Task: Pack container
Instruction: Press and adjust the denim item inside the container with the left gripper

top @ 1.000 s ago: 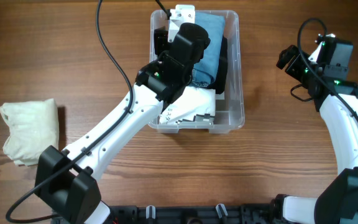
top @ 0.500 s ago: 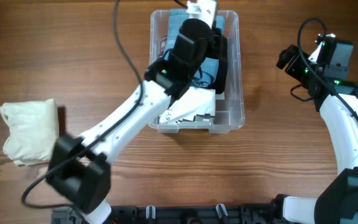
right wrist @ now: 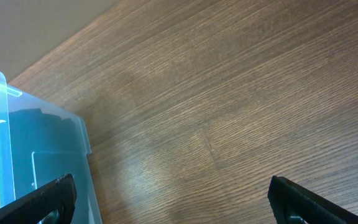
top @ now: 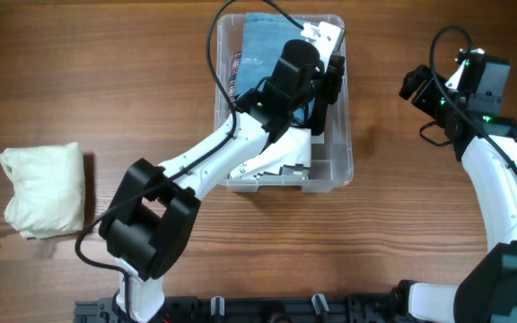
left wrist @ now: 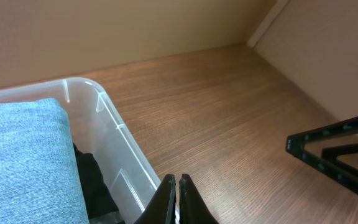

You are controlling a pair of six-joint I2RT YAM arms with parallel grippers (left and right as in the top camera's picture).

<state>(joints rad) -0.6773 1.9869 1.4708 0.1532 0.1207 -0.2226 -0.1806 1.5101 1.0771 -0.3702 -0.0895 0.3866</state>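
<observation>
The clear container point(top: 342, 135) sits at the far middle of the bench point(top: 402, 242), holding a folded blue garment point(top: 260, 40) and dark clothing point(left wrist: 92, 180); the left gripper point(left wrist: 178, 193) hangs above its right wall, fingers pressed together on nothing; the right gripper point(right wrist: 173, 183) hovers well to the right, fingers spread wide; a cream bundle point(top: 43, 188) lies far left.

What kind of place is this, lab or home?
Probably a robotics lab bench: left arm and right arm based at the edge of a wood-grain table, plain beige wall beside it, a clear container and folded cream cloth laid out.
</observation>
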